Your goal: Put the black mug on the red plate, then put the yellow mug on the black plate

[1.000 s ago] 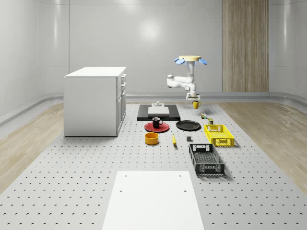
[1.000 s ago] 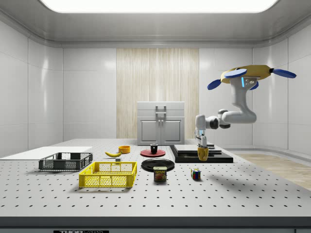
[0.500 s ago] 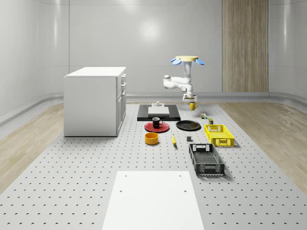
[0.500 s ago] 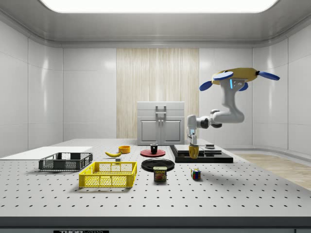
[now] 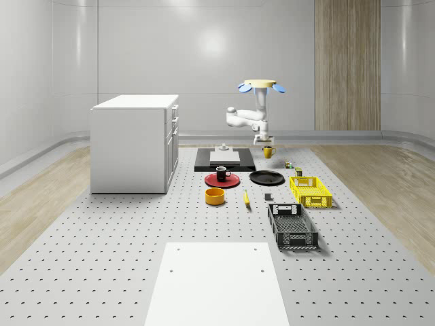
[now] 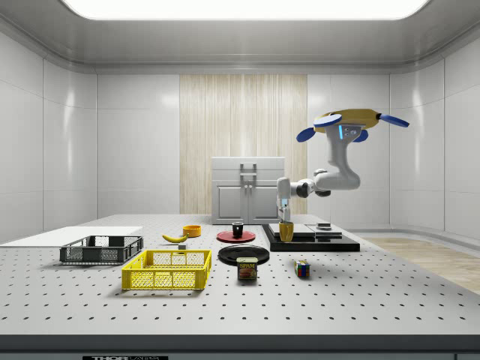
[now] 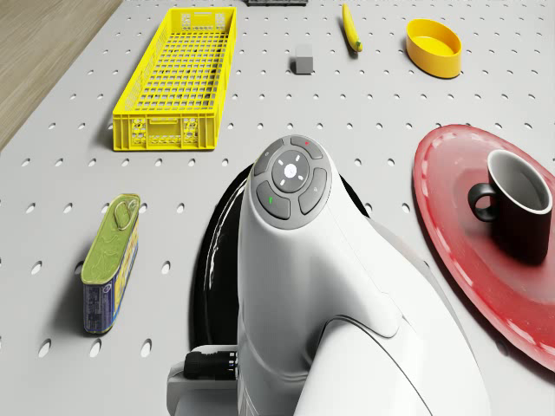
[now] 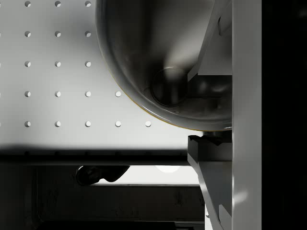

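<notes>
Desk (image 5: 102, 258) layout: white cabinet (image 5: 134, 142) on the whole-scene view's left, black slab (image 5: 224, 161) behind the plates, yellow crate (image 5: 310, 191) and black crate (image 5: 292, 225) toward the right. Drone (image 5: 261, 85) hovers above the far side of the desk, just behind the black plate (image 5: 266, 178); arm hangs down with the end effector (image 6: 286, 219) closed on the rim of the yellow mug (image 6: 286, 231), mug carried clear of the desk and upright. Wrist view looks straight into the mug, one finger (image 8: 211, 48) inside the wall, so a firm hold as far as I can judge. Status: step one looks done, black mug (image 7: 518, 205) sits upright on the red plate (image 7: 451, 225). Step two is mid-transfer: the mug is near the black plate but not yet over its centre in the side view; what's left is line up, lower, release. Versus a second ago: drone and mug have moved toward the side view's left, from in front of the slab's middle to near its left end, closing on the black plate. Nothing else on the desk shifted: spam can (image 7: 111, 263), banana (image 7: 350, 28), yellow bowl (image 7: 434, 47) same spots.
</notes>
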Robot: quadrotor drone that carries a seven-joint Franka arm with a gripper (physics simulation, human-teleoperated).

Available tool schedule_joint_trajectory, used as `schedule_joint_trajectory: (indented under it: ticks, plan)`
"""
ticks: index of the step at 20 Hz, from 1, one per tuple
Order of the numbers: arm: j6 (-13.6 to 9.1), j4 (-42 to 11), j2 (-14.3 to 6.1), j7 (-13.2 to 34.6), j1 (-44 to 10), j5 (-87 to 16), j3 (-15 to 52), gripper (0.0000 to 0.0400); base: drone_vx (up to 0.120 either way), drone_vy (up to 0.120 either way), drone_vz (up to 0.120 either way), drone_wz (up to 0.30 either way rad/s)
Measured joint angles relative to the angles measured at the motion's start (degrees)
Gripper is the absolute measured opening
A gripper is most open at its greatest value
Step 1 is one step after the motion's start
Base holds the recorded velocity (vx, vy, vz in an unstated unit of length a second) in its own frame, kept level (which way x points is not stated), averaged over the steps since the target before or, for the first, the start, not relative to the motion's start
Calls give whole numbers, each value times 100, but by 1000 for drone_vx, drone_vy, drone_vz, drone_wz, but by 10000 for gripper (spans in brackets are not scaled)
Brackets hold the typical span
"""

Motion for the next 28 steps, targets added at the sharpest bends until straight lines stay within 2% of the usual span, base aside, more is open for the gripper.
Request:
schedule_joint_trajectory:
  ticks: [16,21,24,28]
  plan:
    - [33,1,-36,5,-7,14,3,110,120,0,0,0]
    - [41,2,-44,6,-9,18,4,110,120,-8,-120,0]
    - [46,2,-49,7,-10,20,4,110,120,-120,-107,0]
    - [51,2,-55,8,-11,22,4,110,120,-80,0,0]
